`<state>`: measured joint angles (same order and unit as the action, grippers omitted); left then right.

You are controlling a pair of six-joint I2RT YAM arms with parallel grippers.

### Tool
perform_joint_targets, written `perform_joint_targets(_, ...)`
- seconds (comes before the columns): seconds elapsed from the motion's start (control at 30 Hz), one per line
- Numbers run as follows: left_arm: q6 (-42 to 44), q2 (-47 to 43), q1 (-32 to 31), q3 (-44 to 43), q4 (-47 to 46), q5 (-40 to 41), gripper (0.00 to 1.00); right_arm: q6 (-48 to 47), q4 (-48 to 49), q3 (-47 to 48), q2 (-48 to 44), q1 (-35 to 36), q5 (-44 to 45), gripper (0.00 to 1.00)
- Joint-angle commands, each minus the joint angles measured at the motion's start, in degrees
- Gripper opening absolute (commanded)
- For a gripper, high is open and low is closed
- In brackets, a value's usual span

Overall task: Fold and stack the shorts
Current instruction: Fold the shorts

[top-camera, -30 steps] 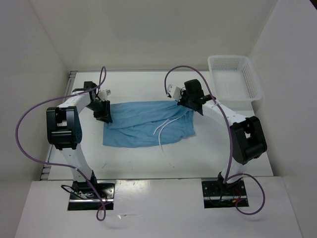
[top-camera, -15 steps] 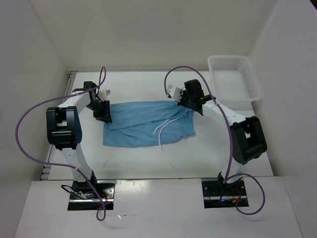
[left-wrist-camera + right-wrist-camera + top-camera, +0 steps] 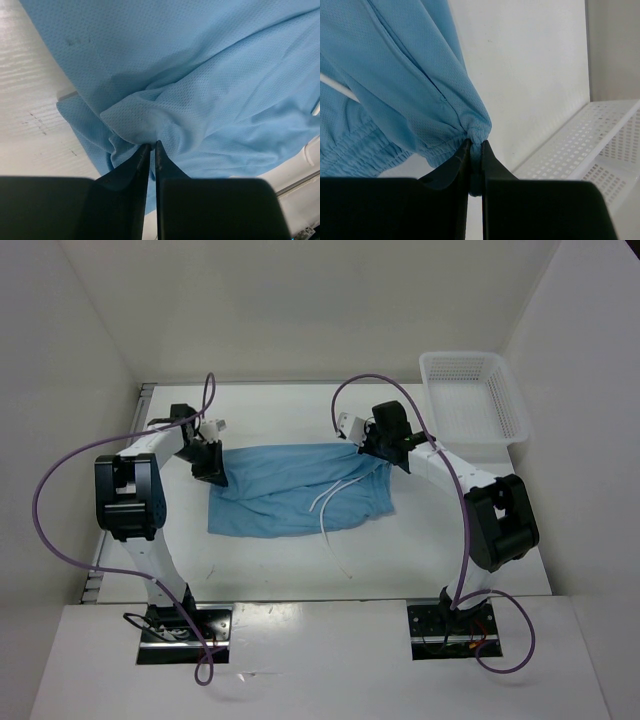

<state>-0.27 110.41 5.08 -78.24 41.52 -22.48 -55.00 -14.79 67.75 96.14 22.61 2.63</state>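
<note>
— Where do we find the shorts (image 3: 300,490)?

— We see them spread on the table (image 3: 430,540), to the left of the basket (image 3: 476,438) and a little nearer to us than it, apart from it. The thin white drawstring (image 3: 335,502) trails loose over the half nearer the basket and runs off the cloth onto the table.

— And how do our arms stand?

— Both reach forward from their bases with elbows bent high and forearms turned in toward the cloth. The right gripper (image 3: 368,445) is at the far corner of the shorts on the basket's side, near the basket but not touching it. The left gripper (image 3: 212,472) is down partway along the edge on the side away from the basket.

— What do we make of the jaws?

— On the right wrist we see the fingers drawn nearly together, with a gathered tuck of blue cloth pinched between their tips. The elastic waistband (image 3: 360,145) lies just beside them, on the side away from the basket. On the left wrist the fingers are narrowed to a slit and nip a fold of the cloth.

— Are the corners off the table?

— We cannot tell.
</note>
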Motion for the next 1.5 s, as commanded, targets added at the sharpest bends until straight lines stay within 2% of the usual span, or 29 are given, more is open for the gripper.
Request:
perform_joint_targets(0.0,0.27,-0.02,-0.25,-1.3,-3.28,-2.47,0.12,-0.46,0.55,-1.04,-1.92,-0.37,0.35,0.0)
perform_joint_targets(0.17,0.27,1.3,-0.25,-0.78,-5.48,-1.26,0.0,-0.46,0.55,-1.04,-1.92,-0.37,0.35,0.0)
perform_joint_targets(0.3,0.27,-0.89,-0.25,-1.65,-6.62,-1.25,0.0,-0.46,1.77,-1.04,-1.92,-0.37,1.58,0.0)
perform_joint_targets(0.43,0.27,-3.8,0.89,-9.28,-6.62,-0.2,0.0,1.91,7.92,0.98,-0.17,-0.37,5.44,0.0)
perform_joint_targets(0.5,0.27,-4.59,1.42,-16.66,-6.62,0.33,0.0,2.7,10.73,4.4,0.98,-0.37,7.29,0.0)
perform_joint_targets(0.63,0.27,-3.36,1.42,-25.64,-3.99,0.86,0.0,3.93,11.89,10.47,4.32,-0.37,7.83,0.0)
perform_joint_targets(0.77,0.27,-4.32,1.42,-24.6,-3.99,0.86,0.0,3.94,11.36,11.8,4.85,-0.37,7.83,0.0)
perform_joint_targets(0.87,0.27,-7.57,1.94,-20.31,-3.99,1.38,0.0,3.94,11.36,9.35,3.1,-0.37,7.83,0.0)
perform_joint_targets(0.97,0.27,-9.59,3.7,-19.59,-4.52,2.61,0.0,3.41,12.06,8.02,2.3,-0.37,8.87,0.0)
perform_joint_targets(1.27,0.27,-4.85,5.55,-29.16,-3.99,1.04,0.0,2.27,15.14,12.84,5.38,-0.37,11.25,0.0)
perform_joint_targets(1.37,0.27,-7.66,6.25,-28.12,-0.92,-0.28,0.0,3.75,10.95,13.38,3.36,-0.37,8.98,0.0)
perform_joint_targets(1.47,0.27,-14.75,6.26,-22.07,4.09,-1.25,0.0,2.19,4.96,10.14,-1.82,0.15,4.32,0.0)
